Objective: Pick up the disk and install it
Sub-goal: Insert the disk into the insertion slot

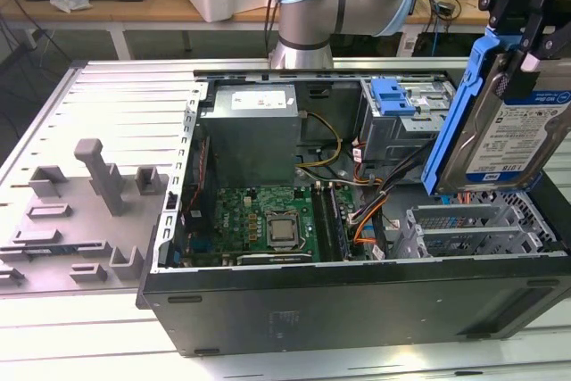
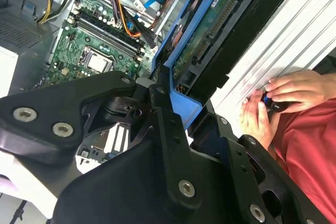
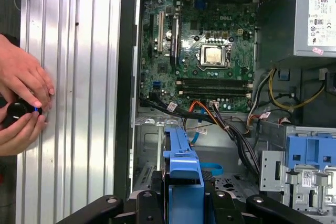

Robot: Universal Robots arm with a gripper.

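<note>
Exterior view has the gripper (image 1: 520, 51) clamped on the disk (image 1: 504, 131), high over the case (image 1: 357, 296) at the exterior view's right. The disk hangs below the fingers with its long axis steep, leaning a touch, label toward this camera and blue frame along its edge. It looks clear of the case. The bay (image 1: 401, 113) with its blue latch sits near, lower and toward the exterior view's left. The arm reaches in from behind the case, wrist high, gripper pointing down. First wrist view: a person's hands (image 3: 23, 85) rest on the table (image 3: 79, 129) beside the case.
</note>
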